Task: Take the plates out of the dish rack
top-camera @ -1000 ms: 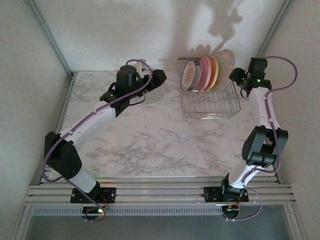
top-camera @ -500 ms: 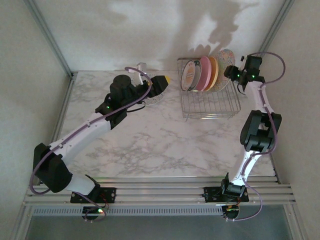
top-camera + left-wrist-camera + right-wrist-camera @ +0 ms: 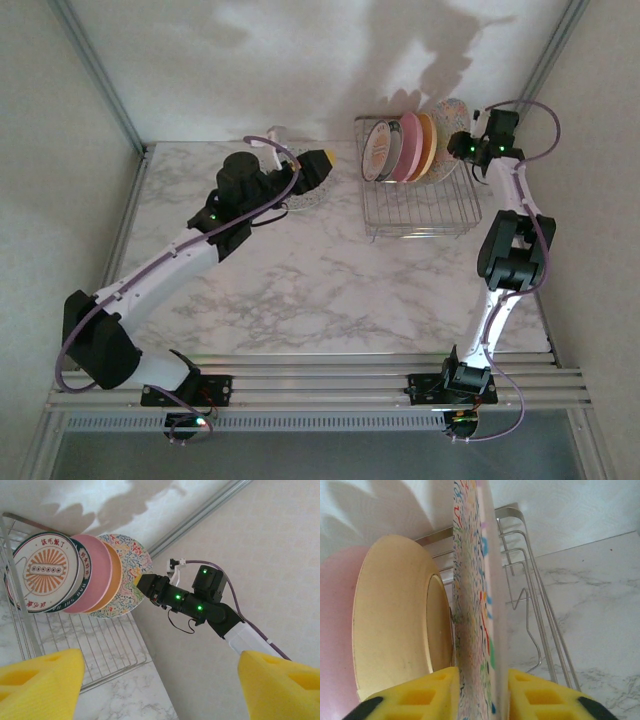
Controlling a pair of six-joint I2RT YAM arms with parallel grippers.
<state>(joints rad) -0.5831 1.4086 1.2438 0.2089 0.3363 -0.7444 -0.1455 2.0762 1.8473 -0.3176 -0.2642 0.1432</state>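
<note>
Right gripper (image 3: 482, 692) now pinched onto speckled plate (image 3: 470, 605) rim, left gripper (image 3: 160, 680) spread wide

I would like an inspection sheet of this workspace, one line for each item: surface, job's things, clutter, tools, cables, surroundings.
surface: marble-patterned table, flat.
job's things: dish rack at the back right holds upright plates: emblem plate, second dark-rimmed plate, pink plate, orange-yellow plate, speckled plate; a flat speckled plate lies on the table, partly under the left arm.
clutter: nothing seen.
tools: left tool open and empty, pointing towards the rack; right tool closed on the rim of the rack's speckled plate.
cables: purple cable loops at the right wrist; a second purple cable runs along the left arm.
surroundings: pale walls, metal frame posts.
</note>
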